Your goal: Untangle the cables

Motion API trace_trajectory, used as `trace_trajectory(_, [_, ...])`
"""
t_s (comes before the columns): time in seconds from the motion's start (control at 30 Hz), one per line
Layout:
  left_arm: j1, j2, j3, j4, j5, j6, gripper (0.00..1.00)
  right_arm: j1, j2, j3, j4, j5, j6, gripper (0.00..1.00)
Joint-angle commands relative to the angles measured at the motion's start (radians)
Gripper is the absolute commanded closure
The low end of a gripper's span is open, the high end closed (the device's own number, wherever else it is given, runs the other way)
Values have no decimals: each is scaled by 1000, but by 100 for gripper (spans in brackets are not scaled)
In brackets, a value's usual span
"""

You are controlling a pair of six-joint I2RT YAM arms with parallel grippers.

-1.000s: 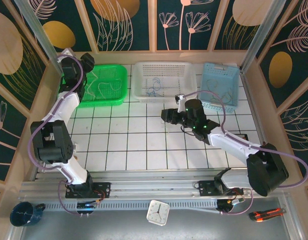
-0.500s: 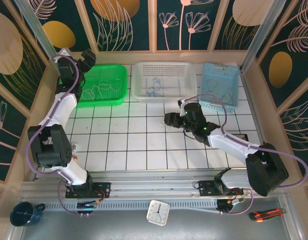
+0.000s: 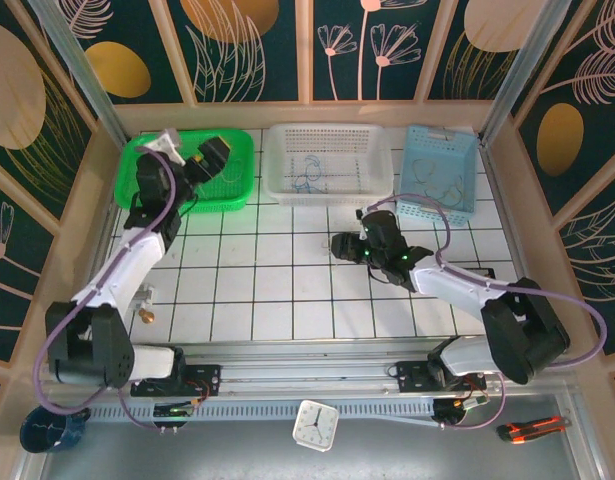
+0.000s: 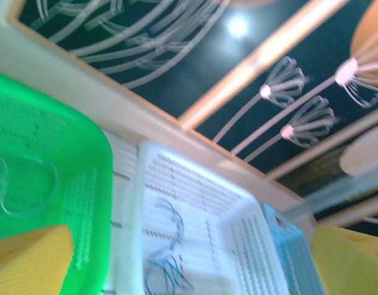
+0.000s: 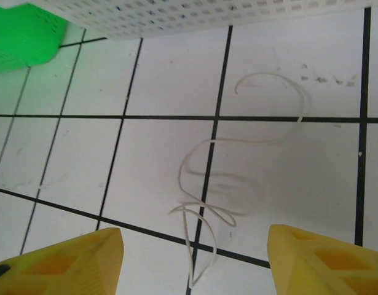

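A thin white cable (image 5: 180, 173) lies in loose loops on the tiled table, just ahead of and between my right gripper's (image 5: 192, 264) yellow fingers (image 5: 59, 261). That gripper (image 3: 337, 245) is open and holds nothing. My left gripper (image 3: 211, 152) hovers over the green basket's (image 3: 237, 170) right part, pointing toward the white basket (image 3: 372, 170). In its wrist view the left gripper (image 4: 189, 270) is open and bare. Blue cables (image 4: 167, 258) lie in the white basket, pale cables (image 4: 29, 190) in the green one, and tan cables (image 3: 442, 185) in the light blue basket (image 3: 467, 150).
The three baskets stand in a row along the back wooden wall (image 3: 307, 105). Wooden side walls enclose the tiled table (image 3: 247, 290). A small brass piece (image 3: 145, 316) lies on the tiles near the left arm.
My left arm swung from the back left corner to above the green basket, now pointing right. My right gripper eased slightly right and lower toward the white cable.
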Motion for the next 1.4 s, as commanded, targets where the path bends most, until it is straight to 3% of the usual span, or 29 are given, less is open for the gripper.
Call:
trace_trajectory(0.0, [-38,-76,-105,83,35,-62,1,10,20,12,-34,44,-18,36])
trace_trajectory(0.27, [-185,-148,-268,121,-11,-101,1,25,91,30,-16,22,-15,36])
trace_trajectory(0.6, [-205,-128,-309,165,0,-130,1,65,202,43,46,-5,8,39])
trace_trajectory(0.73, [-204,-119,-304,169,3,-131,1,65,241,66,55,-7,-1,51])
trace_trajectory(0.93, [-204,-119,-325,188,5,-143,1,60,236,120,6,-33,-63,100])
trace_trajectory(1.1, [-204,-122,-352,218,15,-162,1,47,122,155,-40,-98,-91,100])
trace_trajectory(1.37, [-205,-83,-391,371,91,-284,1,-29,-58,172,-3,-319,-35,100])
